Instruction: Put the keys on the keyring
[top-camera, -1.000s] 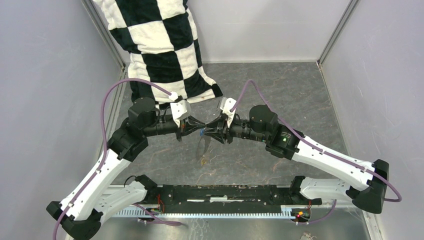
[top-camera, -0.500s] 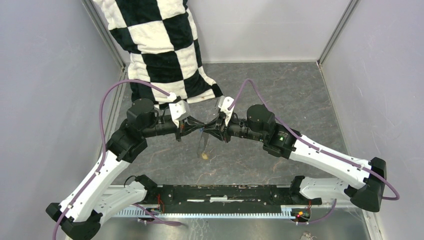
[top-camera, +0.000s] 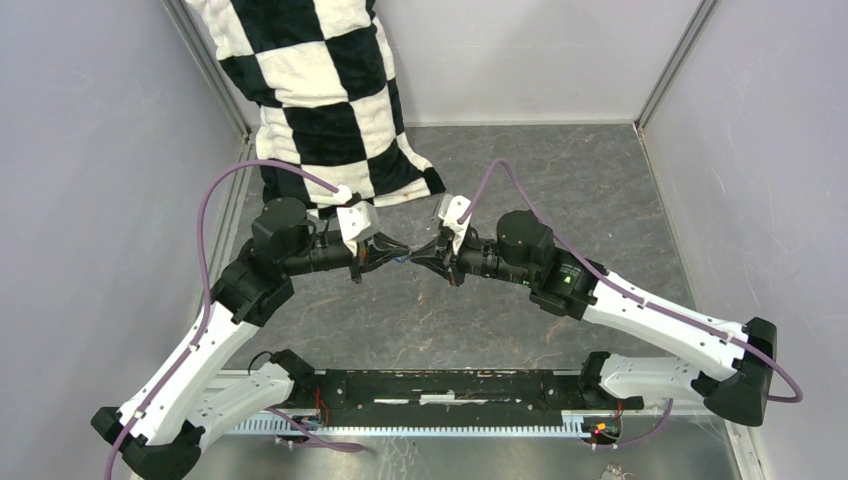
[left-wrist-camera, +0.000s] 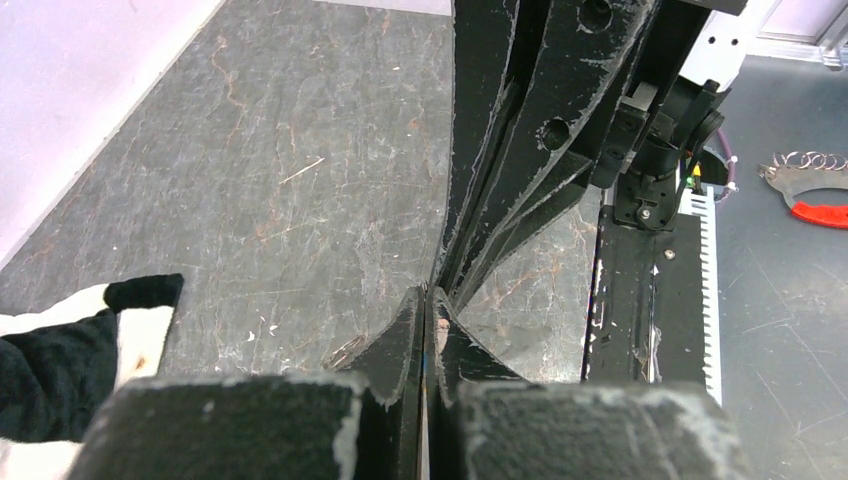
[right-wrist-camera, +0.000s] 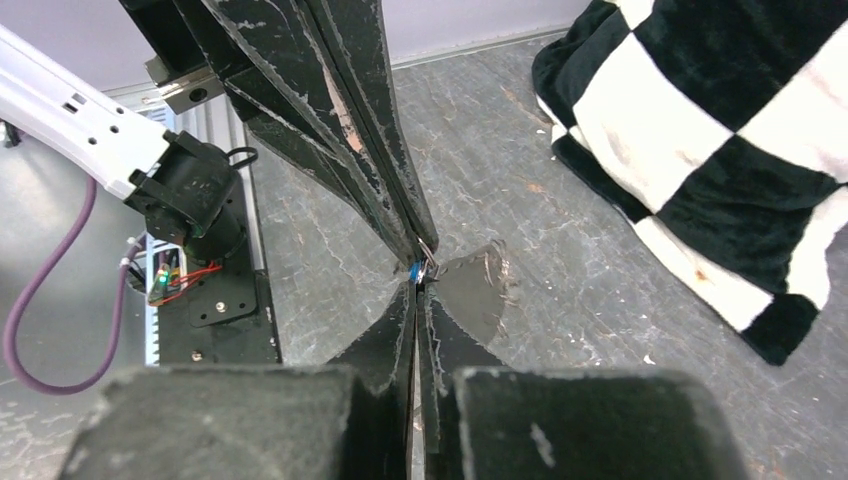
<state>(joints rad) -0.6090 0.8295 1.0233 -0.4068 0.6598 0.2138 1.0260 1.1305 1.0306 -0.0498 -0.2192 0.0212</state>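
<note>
My two grippers meet tip to tip above the middle of the grey floor. The left gripper (top-camera: 397, 253) (left-wrist-camera: 427, 292) is shut, and a thin bit of the keyring's wire (right-wrist-camera: 431, 248) shows right at its tips. The right gripper (top-camera: 412, 258) (right-wrist-camera: 415, 285) is shut too, and one of the keys, the blue head (right-wrist-camera: 414, 270), sticks out from its tips. In the top view only a blue speck (top-camera: 401, 259) shows between the tips. The rest of the keyring is hidden behind the fingers.
A black-and-white checkered cloth (top-camera: 320, 90) (right-wrist-camera: 720, 130) lies at the back left, close behind the grippers. Grey walls enclose the floor on three sides. The black base rail (top-camera: 440, 385) runs along the near edge. A red-handled metal thing (left-wrist-camera: 815, 195) lies beyond the rail.
The right gripper has shut at the left gripper's tips. The wire loop with a yellow key that hung below the grippers no longer shows there.
</note>
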